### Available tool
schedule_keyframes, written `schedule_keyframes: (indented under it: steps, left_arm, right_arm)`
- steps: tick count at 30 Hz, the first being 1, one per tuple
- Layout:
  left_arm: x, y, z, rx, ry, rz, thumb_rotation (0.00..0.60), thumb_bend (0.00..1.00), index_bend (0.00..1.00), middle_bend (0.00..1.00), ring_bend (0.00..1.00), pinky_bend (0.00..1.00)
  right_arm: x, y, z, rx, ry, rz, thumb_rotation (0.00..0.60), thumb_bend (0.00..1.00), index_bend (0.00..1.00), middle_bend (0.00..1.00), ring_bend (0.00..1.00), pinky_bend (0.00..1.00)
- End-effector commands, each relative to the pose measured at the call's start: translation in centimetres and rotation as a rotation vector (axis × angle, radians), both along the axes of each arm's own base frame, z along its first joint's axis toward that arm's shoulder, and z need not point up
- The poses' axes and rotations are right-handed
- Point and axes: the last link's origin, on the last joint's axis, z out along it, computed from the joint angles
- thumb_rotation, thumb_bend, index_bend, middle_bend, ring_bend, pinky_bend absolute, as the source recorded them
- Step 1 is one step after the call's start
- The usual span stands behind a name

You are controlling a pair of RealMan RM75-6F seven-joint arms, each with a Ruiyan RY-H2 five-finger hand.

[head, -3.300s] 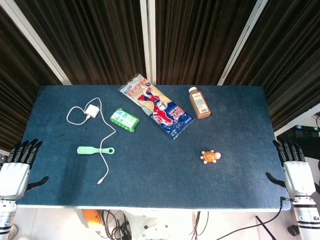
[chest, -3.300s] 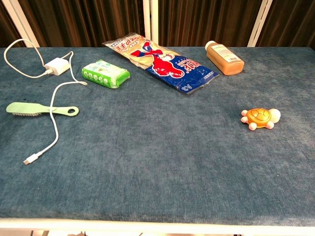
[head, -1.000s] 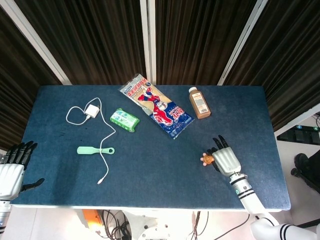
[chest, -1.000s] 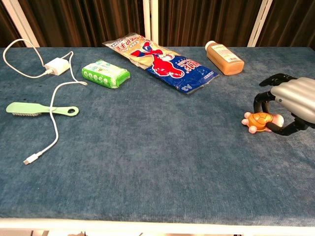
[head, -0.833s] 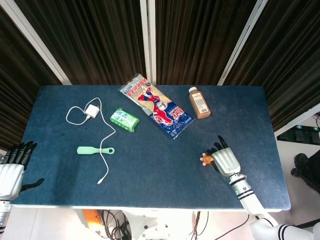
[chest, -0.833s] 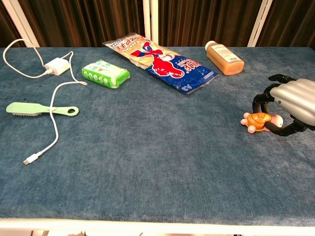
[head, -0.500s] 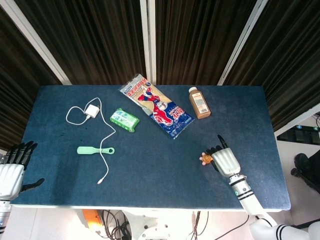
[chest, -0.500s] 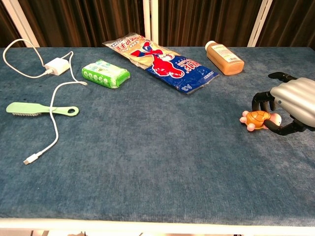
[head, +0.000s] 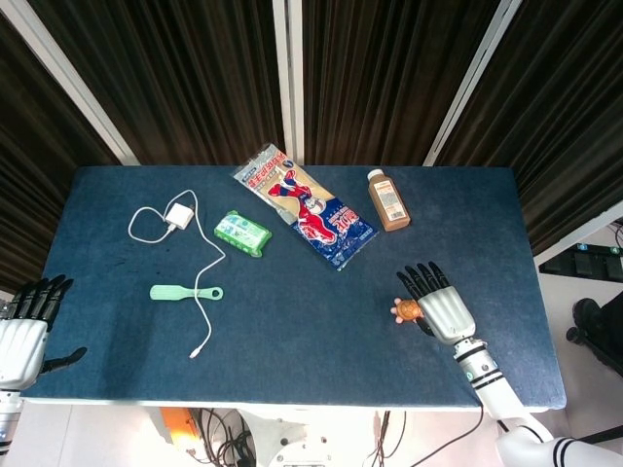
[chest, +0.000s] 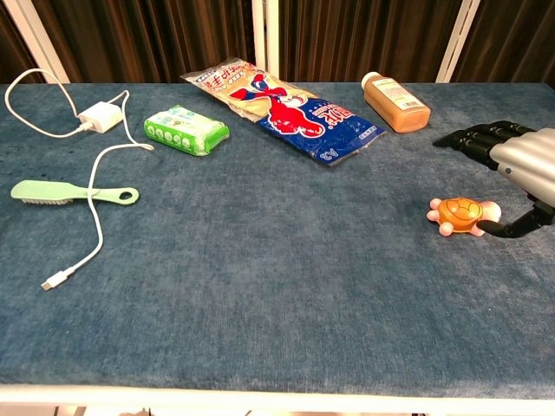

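Right hand (head: 436, 302) sits lower right of the head view, palm down, fingers (chest: 475, 138) spread and stretched out flat, holding nothing. In the chest view it comes in from the right edge, fingers raised off the cloth; the thumb reaches down to about table level just right of the toy turtle (chest: 460, 213).

Turtle lies on the table (head: 292, 350) at the hand's left side, under and just ahead of the thumb. Thumb tip looks touching its head or a hair off, cannot tell which. Fingers are above and beyond it, not around it.

Handling, my read: small hard plastic, light, rigid. Smooth domed shell is probably slippery, and the stubby pink feet give little purchase. Likely skids on the cloth if nudged sideways. Best hold looks like a pinch across the shell's flanks, thumb one side, fingers the other, low near the feet rather than on the dome top.

Left hand (head: 24, 336) is at the lower left edge of the head view, off the table corner, fingers apart, empty, well away from everything. The chest view doesn't show it.

Further out: a brown bottle (head: 388, 200) lies upper left of the turtle, well apart.
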Motion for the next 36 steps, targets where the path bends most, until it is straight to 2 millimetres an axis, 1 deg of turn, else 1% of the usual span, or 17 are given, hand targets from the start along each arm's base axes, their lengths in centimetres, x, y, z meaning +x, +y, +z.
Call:
schedule_keyframes:
  steps: [1,3,7,9,15,16,18,19,21,22,26,28,33,34,36]
  left_arm:
    - [0.0,0.0,0.0,0.000,0.000,0.000,0.600,0.00,0.06,0.03,0.00,0.00]
    - [0.0,0.0,0.0,-0.002,0.001,0.000,0.600,0.00,0.06,0.03,0.00,0.00]
    - [0.0,0.0,0.0,-0.001,0.000,0.003,0.600,0.00,0.06,0.02,0.00,0.00]
    - [-0.1,0.0,0.0,0.000,0.000,0.004,0.600,0.00,0.06,0.02,0.00,0.00]
    - [-0.2,-0.1,0.0,0.002,-0.002,0.008,0.600,0.00,0.06,0.03,0.00,0.00]
    - [-0.2,-0.1,0.0,0.002,-0.002,0.008,0.600,0.00,0.06,0.03,0.00,0.00]
    - [-0.2,0.0,0.0,0.001,-0.003,0.008,0.600,0.00,0.06,0.02,0.00,0.00]
    - [-0.2,0.0,0.0,0.001,-0.003,0.007,0.600,0.00,0.06,0.02,0.00,0.00]
    - [-0.3,0.0,0.0,0.000,-0.003,0.007,0.600,0.00,0.06,0.02,0.00,0.00]
    - [-0.3,0.0,0.0,0.000,-0.003,0.007,0.600,0.00,0.06,0.03,0.00,0.00]
    - [-0.3,0.0,0.0,-0.002,-0.003,0.008,0.600,0.00,0.06,0.03,0.00,0.00]
    - [-0.3,0.0,0.0,-0.002,-0.002,0.008,0.600,0.00,0.06,0.02,0.00,0.00]
    - [-0.3,0.1,0.0,-0.002,-0.001,0.007,0.600,0.00,0.06,0.02,0.00,0.00]
    - [-0.2,0.1,0.0,-0.002,-0.001,0.007,0.600,0.00,0.06,0.03,0.00,0.00]
    - [-0.2,0.1,0.0,-0.002,-0.001,0.006,0.600,0.00,0.06,0.03,0.00,0.00]
  right_arm:
    - [0.1,0.1,0.2,-0.006,-0.005,0.003,0.600,0.15,0.01,0.11,0.00,0.00]
    - [0.1,0.3,0.2,-0.003,-0.008,0.004,0.600,0.19,0.05,0.14,0.00,0.00]
    - [0.2,0.6,-0.2,0.022,0.011,0.006,0.600,0.25,0.21,0.21,0.00,0.00]
    - [0.2,0.5,-0.4,0.025,0.018,0.003,0.600,0.27,0.26,0.23,0.00,0.00]
    - [0.4,0.3,-0.8,0.034,0.040,-0.001,0.600,0.30,0.41,0.37,0.00,0.00]
    - [0.4,0.2,-0.9,0.034,0.041,-0.003,0.600,0.31,0.45,0.40,0.01,0.00]
    - [0.4,0.2,-1.1,0.034,0.037,-0.016,0.600,0.32,0.54,0.49,0.05,0.00]
    - [0.4,0.2,-1.1,0.031,0.034,-0.019,0.600,0.33,0.61,0.55,0.09,0.00]
    - [0.5,0.0,-1.2,0.020,0.027,-0.020,0.600,0.34,0.70,0.62,0.14,0.00]
    - [0.6,0.0,-1.3,0.016,0.021,-0.019,0.600,0.35,0.77,0.67,0.17,0.00]
    - [0.8,-0.1,-1.4,-0.015,-0.011,-0.007,0.600,0.43,0.96,0.81,0.29,0.00]
    - [0.7,-0.2,-1.5,-0.020,-0.014,-0.003,0.600,0.46,1.00,0.85,0.33,0.00]
    - [0.5,-0.2,-1.4,-0.041,-0.008,0.007,0.600,0.45,1.00,0.88,0.36,0.00]
    - [0.5,-0.3,-1.3,-0.047,-0.008,0.010,0.600,0.43,0.99,0.88,0.36,0.00]
    - [0.3,-0.3,-1.0,-0.053,-0.001,0.013,0.600,0.38,0.92,0.83,0.33,0.00]
